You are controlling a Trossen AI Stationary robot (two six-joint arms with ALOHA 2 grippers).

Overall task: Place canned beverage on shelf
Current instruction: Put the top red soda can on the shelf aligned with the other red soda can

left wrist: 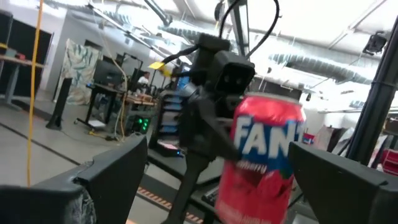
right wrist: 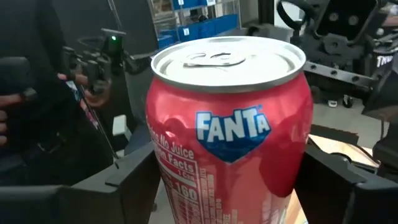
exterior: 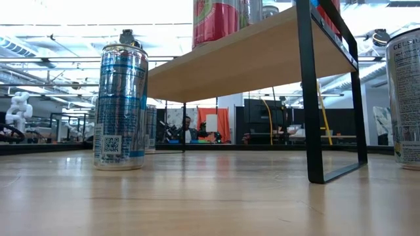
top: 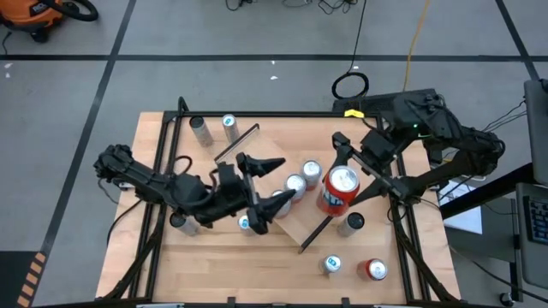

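Observation:
A red Fanta can (right wrist: 230, 124) stands upright between the fingers of my right gripper (right wrist: 230, 186), which is shut on it. In the high view this can (top: 340, 190) is over the right part of the shelf (top: 291, 141), a light-wood board with black rails. Three silver cans (top: 302, 176) stand on the board beside it. My left gripper (top: 272, 183) is open over the shelf's left part with nothing between its fingers. It points toward the Fanta can (left wrist: 264, 162). The low view shows the shelf (exterior: 262, 52) from below, with the red can (exterior: 215, 19) above its top. My right gripper pinches the Fanta can's side wall (right wrist: 163, 180) between its two fingers, low on the can's body. The fingers (right wrist: 339, 180) lie level and come from the table's far right. The can is upright, top up. Whether its base touches the shelf I cannot tell.
Loose cans stand on the tabletop: two at the far left (top: 214, 128), two near my left arm (top: 244, 224), and three near the right front, one of them red (top: 372, 269). In the low view a tall silver-blue can (exterior: 120, 105) stands left of the shelf's black leg (exterior: 312, 98).

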